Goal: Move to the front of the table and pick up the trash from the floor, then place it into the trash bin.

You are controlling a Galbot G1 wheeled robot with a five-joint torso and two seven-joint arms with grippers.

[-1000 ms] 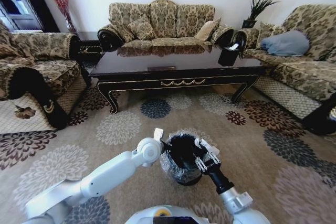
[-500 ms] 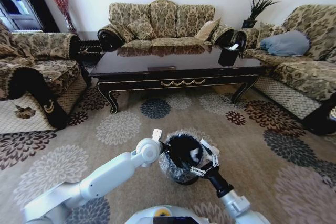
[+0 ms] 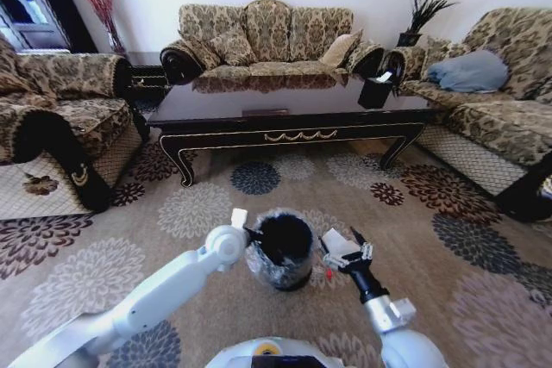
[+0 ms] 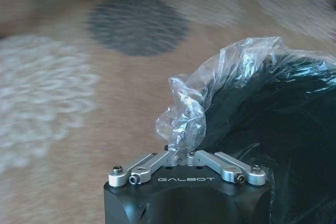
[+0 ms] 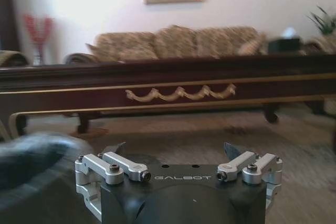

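Note:
The trash bin (image 3: 278, 252), a small black bucket with a crinkled clear liner, stands on the carpet just ahead of me. My left gripper (image 3: 249, 232) is at its left rim. In the left wrist view that gripper (image 4: 181, 149) is shut on a bunched fold of the liner (image 4: 210, 85). My right gripper (image 3: 346, 249) hangs open just right of the bin, outside it, nothing between its fingers (image 5: 118, 148). The bin's inside looks dark and white trash lies on the carpet just right of the bin. The table (image 3: 293, 108) of dark glossy wood stands farther ahead, its gold-scrolled front edge (image 5: 178, 94) facing the right wrist camera.
Patterned sofas surround the table on the left (image 3: 60, 118), back (image 3: 267, 36) and right (image 3: 500, 101). A black tissue holder (image 3: 375, 90) sits on the table's right end. The flowered carpet (image 3: 198, 208) lies between me and the table.
The right gripper has come out of the bin and now hangs open to its right. The left gripper has drawn the bin a little to the left. The white wad seen inside no longer shows.

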